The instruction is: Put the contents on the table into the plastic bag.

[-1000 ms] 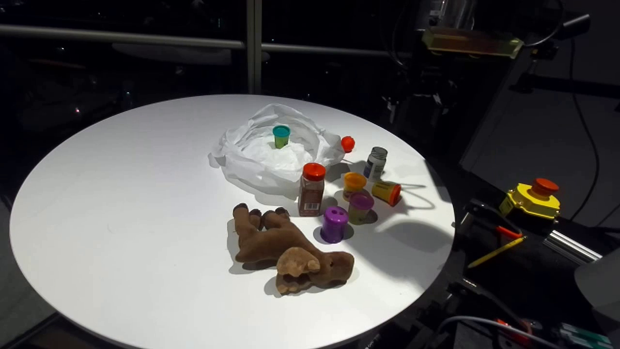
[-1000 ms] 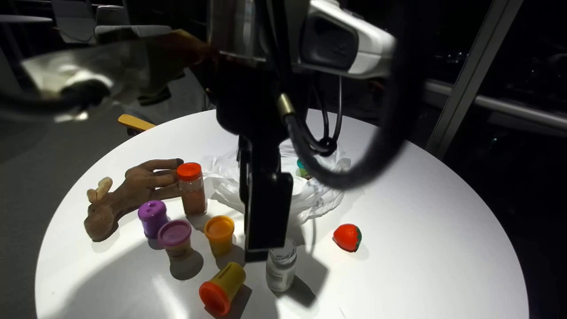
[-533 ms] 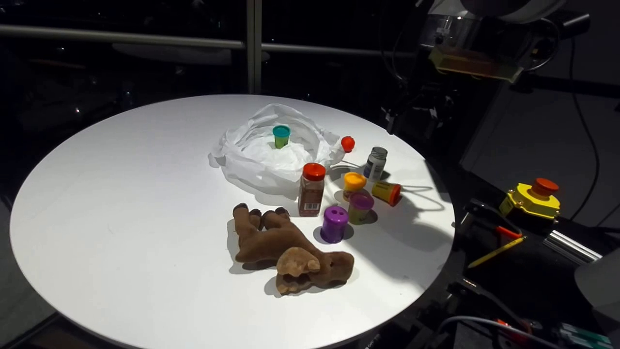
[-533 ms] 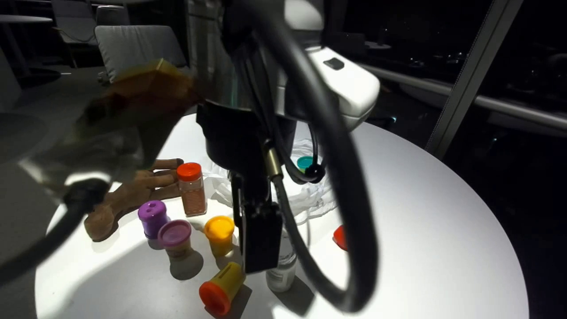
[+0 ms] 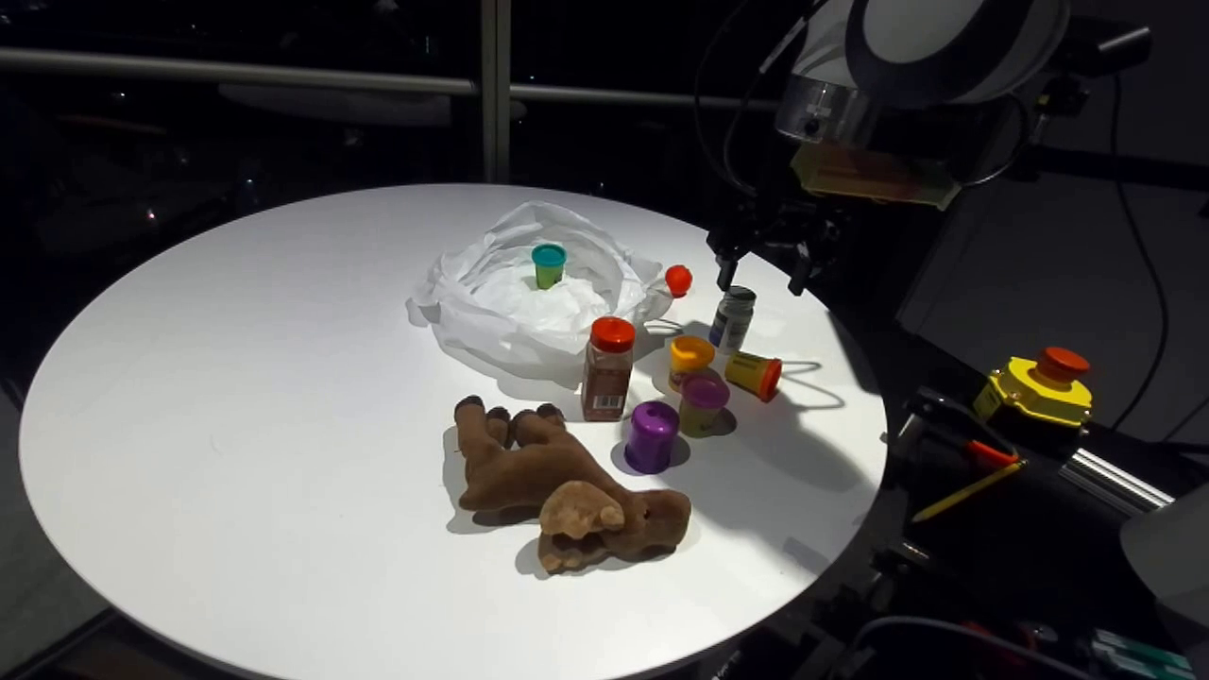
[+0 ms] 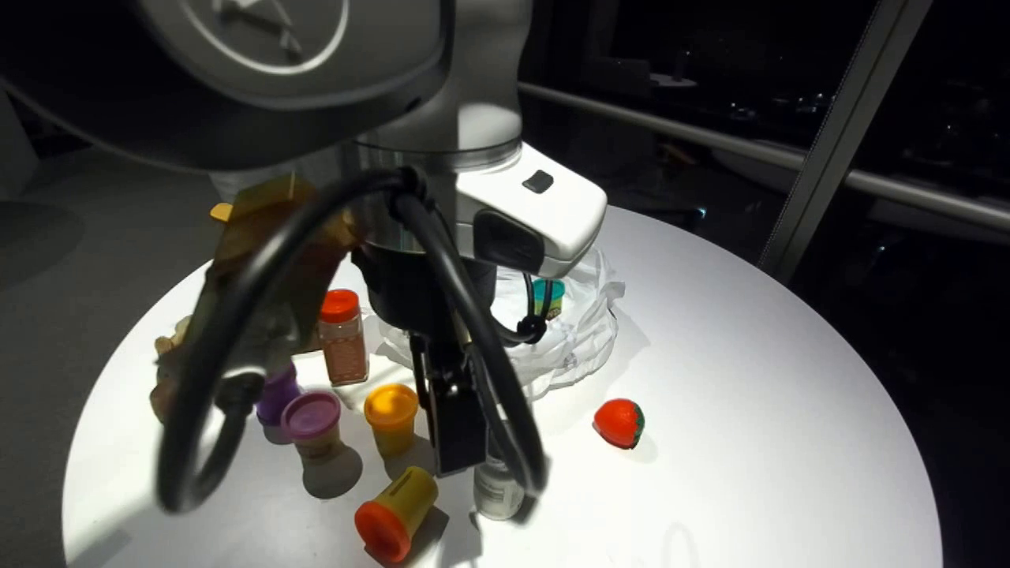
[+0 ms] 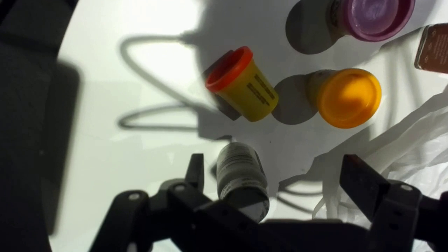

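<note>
Plastic bag point(image 5: 501, 342), cropped in wrist view, holds a green tub point(image 5: 548, 268) in both exterior views, end effector point(image 5: 762, 282) spread.

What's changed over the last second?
The black two-fingered claw has moved down, and leftward in an exterior view, toward the clear cylindrical jar. It stayed open; nothing was grasped or released. Unmoved: that jar, the white plastic bag, the green cylindrical tub with a teal lid inside it, and the brown plush animal.
</note>
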{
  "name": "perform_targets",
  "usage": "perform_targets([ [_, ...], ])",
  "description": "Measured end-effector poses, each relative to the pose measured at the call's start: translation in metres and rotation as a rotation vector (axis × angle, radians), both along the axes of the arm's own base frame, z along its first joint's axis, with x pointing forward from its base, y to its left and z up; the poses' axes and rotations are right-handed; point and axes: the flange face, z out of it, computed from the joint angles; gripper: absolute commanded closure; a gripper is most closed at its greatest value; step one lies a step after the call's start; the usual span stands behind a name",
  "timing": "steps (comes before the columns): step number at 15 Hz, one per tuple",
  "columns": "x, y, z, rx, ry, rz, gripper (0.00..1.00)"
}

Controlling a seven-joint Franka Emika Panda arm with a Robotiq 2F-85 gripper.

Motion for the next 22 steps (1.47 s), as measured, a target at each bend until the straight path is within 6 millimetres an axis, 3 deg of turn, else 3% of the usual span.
perform_targets([
  [15,0.024,-0.004,-0.031,-0.072,-0.036,-0.098,0.01],
  [16,0.024,-0.006,-0.032,-0.084,-0.036,-0.108,0.23],
  [18,0.026,-0.008,-0.033,-0.1,-0.035,-0.123,0.31],
  [22,0.028,-0.004,-0.035,-0.104,-0.034,-0.145,0.62],
])
